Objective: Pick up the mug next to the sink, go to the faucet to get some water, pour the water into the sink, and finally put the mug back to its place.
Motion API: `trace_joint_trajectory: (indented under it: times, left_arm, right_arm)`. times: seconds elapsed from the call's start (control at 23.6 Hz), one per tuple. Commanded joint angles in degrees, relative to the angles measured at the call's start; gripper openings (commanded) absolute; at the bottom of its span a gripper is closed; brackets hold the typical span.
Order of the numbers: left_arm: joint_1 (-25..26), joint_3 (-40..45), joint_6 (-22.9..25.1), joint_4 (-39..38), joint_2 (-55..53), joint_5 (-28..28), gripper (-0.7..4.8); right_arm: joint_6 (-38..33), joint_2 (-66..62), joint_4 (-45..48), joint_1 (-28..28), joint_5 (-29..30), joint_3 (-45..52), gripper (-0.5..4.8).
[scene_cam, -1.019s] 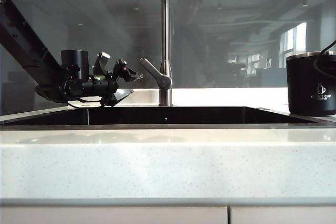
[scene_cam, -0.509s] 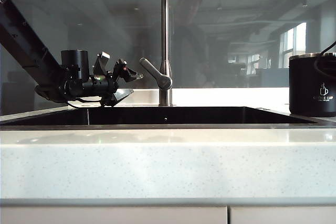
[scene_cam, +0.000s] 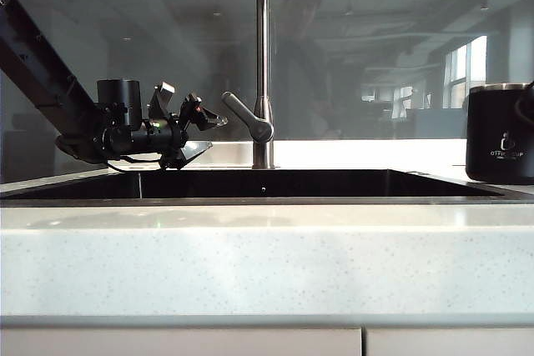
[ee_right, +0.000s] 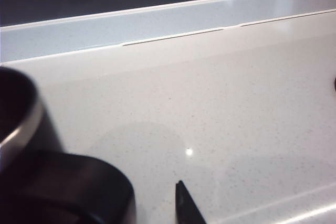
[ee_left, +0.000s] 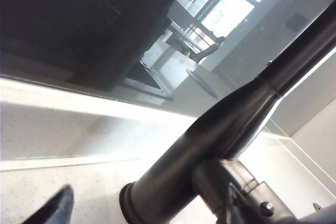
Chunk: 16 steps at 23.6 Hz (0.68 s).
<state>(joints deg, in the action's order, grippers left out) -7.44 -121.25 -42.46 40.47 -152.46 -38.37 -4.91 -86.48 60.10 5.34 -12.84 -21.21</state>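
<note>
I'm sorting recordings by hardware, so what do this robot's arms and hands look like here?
The left arm is a black, boxy-section beam ending in a black cylindrical wrist unit, with a thin dark cable looping beneath. Its left hand has dark angular fingers, small red accents and a tiny green light. The right hand shows only a slim black pointed fingertip in the right wrist view; no markings are readable.

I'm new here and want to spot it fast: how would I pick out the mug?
Find the dark sink sunk in the pale countertop. Go past the tall steel faucet to the counter at its right end. The mug stands there: matte black, silver rim, small white cup logo.
</note>
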Motion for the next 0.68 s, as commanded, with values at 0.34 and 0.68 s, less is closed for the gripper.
trace_joint_trajectory:
  times: [0.34, 0.68]
  left_arm:
    - [-0.11, -0.11, 0.07, 0.31, 0.22, -0.22, 3.68]
    - [-0.11, -0.11, 0.07, 0.31, 0.22, -0.22, 3.68]
  right_arm:
    - [-0.04, 4.28, 3.21, 0.00, 3.06, 2.38, 1.49]
    - [-0.02, 4.44, 2.84, 0.00, 3.74, 2.43, 2.27]
